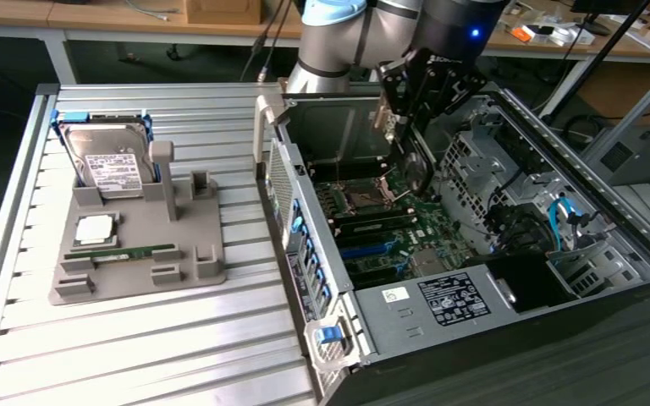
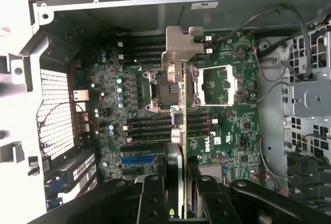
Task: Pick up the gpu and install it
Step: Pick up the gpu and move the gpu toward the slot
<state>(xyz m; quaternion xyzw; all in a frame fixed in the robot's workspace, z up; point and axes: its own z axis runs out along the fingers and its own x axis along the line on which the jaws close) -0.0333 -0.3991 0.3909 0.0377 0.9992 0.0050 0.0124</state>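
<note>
One card held: tool (image 2: pixel 182 193) clenched on the gpu (image 2: pixel 183 105), edge-down, upper centre of the exterior view, over the motherboard (image 2: pixel 243 125). Looked crosswise to the blue slot (image 2: pixel 138 159); wanted squaring up, slowly.

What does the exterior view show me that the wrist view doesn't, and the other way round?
The exterior view gives the surroundings: the robot arm, the slatted table and a gray holder carrying a hard drive and a green memory stick. The wrist view looks along the gpu edge-on, its silvery bracket in line with the processor socket. Both show the claw gripping the gpu over the motherboard inside the open computer case.
</note>
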